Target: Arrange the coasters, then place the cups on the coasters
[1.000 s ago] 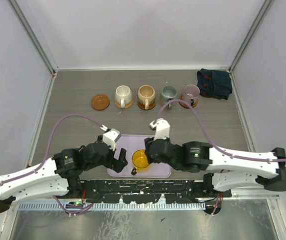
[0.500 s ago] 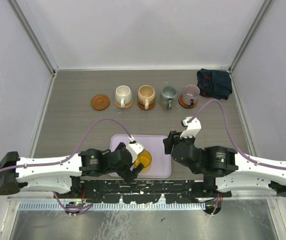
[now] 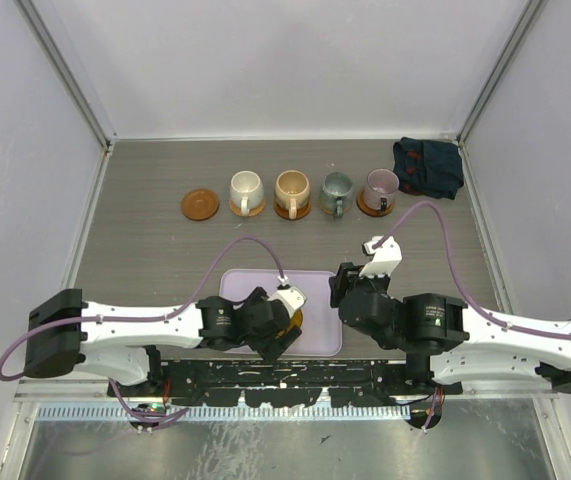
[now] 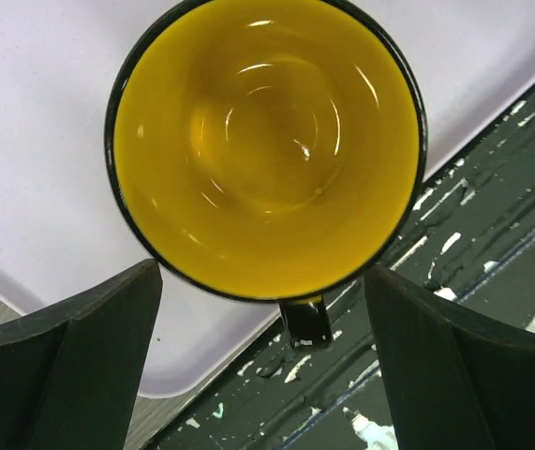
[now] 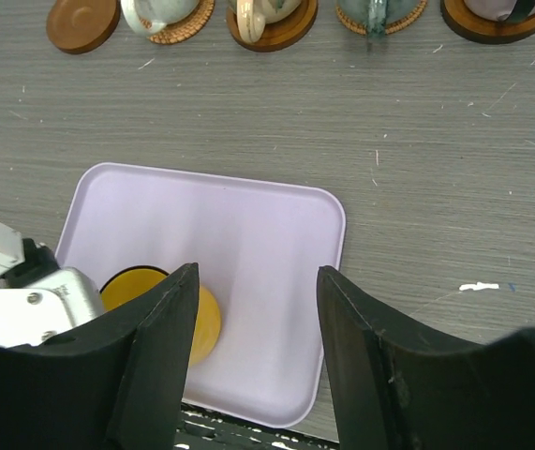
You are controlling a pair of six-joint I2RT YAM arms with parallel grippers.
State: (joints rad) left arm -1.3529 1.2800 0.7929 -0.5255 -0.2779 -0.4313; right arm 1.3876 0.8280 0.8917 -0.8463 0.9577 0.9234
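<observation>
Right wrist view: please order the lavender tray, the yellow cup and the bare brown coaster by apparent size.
1. Lavender tray, clearly largest.
2. Yellow cup, partly hidden, looks wider than the coaster.
3. Bare coaster. It lies farther from the camera, so ranks two and three are unsure.

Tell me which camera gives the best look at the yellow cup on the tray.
Left wrist view: the yellow cup fills the frame, showing rim, inside and handle. The top camera catches only an orange sliver beside the left arm. The right wrist view shows part of it, behind its own finger.
</observation>
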